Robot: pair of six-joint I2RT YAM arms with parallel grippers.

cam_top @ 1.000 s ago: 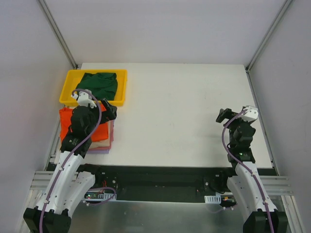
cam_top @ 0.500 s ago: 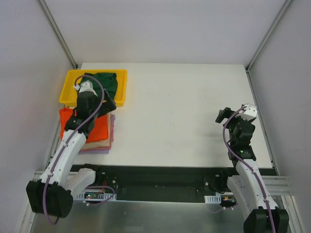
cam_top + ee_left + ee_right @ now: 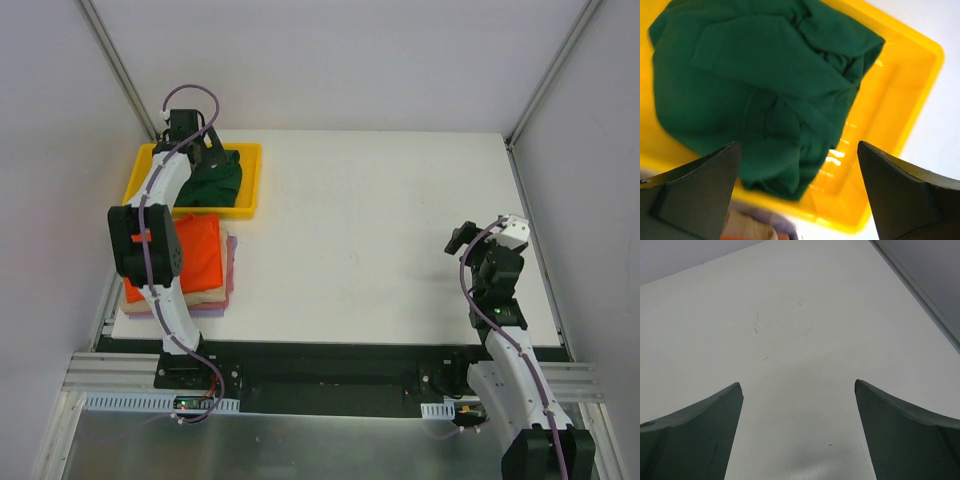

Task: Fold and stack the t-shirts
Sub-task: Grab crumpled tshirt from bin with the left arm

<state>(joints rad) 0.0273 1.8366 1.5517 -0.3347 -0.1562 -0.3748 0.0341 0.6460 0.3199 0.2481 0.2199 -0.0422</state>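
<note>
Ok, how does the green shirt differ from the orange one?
The green shirt lies crumpled in the yellow tray; the orange shirt lies folded flat atop the stack beside it. The open left gripper hovers over the green shirt, not the orange shirt. Both are plain cloth.

No text, label, brand, number or sign is legible in any view.
</note>
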